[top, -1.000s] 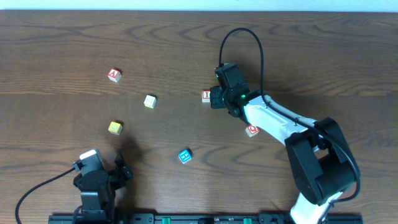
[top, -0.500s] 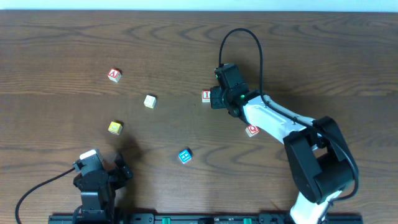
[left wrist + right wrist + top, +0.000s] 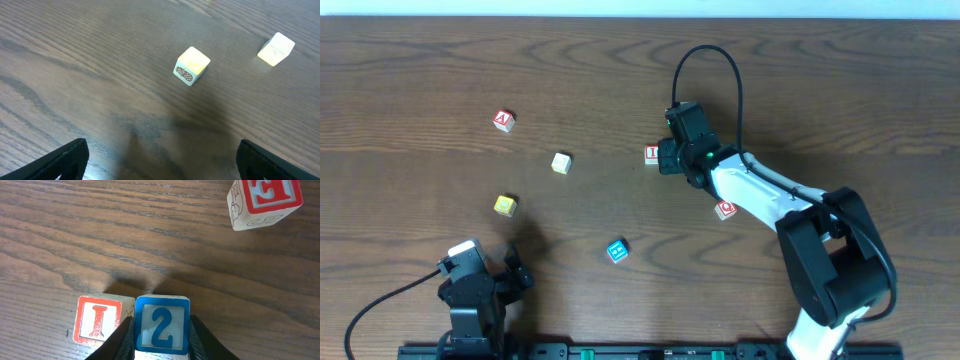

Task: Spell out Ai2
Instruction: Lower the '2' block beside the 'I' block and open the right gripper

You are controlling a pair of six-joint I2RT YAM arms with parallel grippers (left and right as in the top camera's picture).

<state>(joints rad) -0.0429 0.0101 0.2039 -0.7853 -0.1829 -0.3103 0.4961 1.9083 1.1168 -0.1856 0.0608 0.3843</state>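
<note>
In the right wrist view my right gripper [image 3: 162, 341] is shut on a blue "2" block [image 3: 162, 325]. It rests on the table, touching the right side of a red "I" block [image 3: 98, 319]. In the overhead view the right gripper [image 3: 667, 157] sits just right of the "I" block [image 3: 651, 154] and hides the "2" block. A red "A" block [image 3: 503, 120] lies far to the left. My left gripper [image 3: 515, 275] is open and empty near the front left, as the left wrist view [image 3: 165, 167] also shows.
A red "E" block [image 3: 265, 200] lies beyond the pair. A cream block [image 3: 560, 162] [image 3: 276, 49], a yellow block [image 3: 505, 205] [image 3: 192, 66], a blue block [image 3: 616, 250] and a red-lettered block [image 3: 725, 209] by the right arm lie scattered.
</note>
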